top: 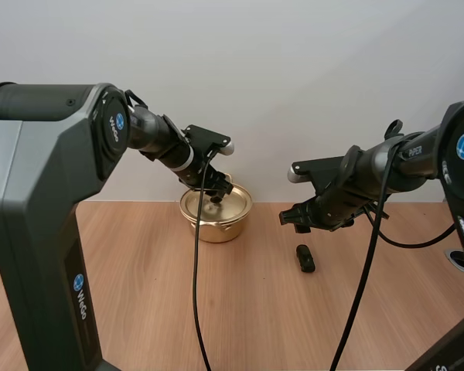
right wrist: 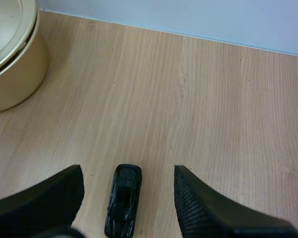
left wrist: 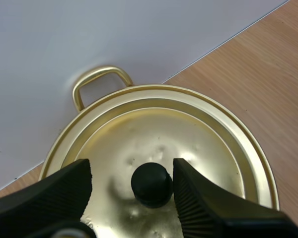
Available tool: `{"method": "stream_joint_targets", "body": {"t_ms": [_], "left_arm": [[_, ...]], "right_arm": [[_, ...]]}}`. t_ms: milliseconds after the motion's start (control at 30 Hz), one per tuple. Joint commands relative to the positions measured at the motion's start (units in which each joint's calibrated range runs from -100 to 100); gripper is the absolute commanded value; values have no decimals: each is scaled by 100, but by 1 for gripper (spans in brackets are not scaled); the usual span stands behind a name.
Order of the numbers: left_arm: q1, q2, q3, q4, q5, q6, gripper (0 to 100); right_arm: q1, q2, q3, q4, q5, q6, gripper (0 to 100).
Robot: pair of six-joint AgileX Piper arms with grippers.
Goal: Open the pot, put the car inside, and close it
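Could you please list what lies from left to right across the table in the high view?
Pot with its lid on → car. The left gripper sits over the pot and the right gripper above the car, so neither is ordered.

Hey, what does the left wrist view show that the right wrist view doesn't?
Left wrist only: the black knob of the lid, inside the open left end effector, and a loop handle. Right wrist only: the black toy car lying on the table, the open right end effector over it. Both: the gold pot, lid on, and the wooden table.
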Motion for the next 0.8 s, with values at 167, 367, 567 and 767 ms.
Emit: {"method": "stream_joint_targets", "body": {"t_ms": [167, 367, 567, 767], "left_arm": [[2, 65, -5, -124, 294, 0, 28], [2, 122, -5, -124, 586, -13, 0], [2, -90, -170, -138, 607, -83, 0], [2, -602, -583, -138, 886, -249, 0]], "right_arm": [[0, -1, -8, 2, 69, -6, 88], [0, 190, -75, 68, 162, 23, 88], [0, 1009, -233, -39, 142, 23, 88], [-7, 1491, -273, -39, 223, 27, 88]]}}
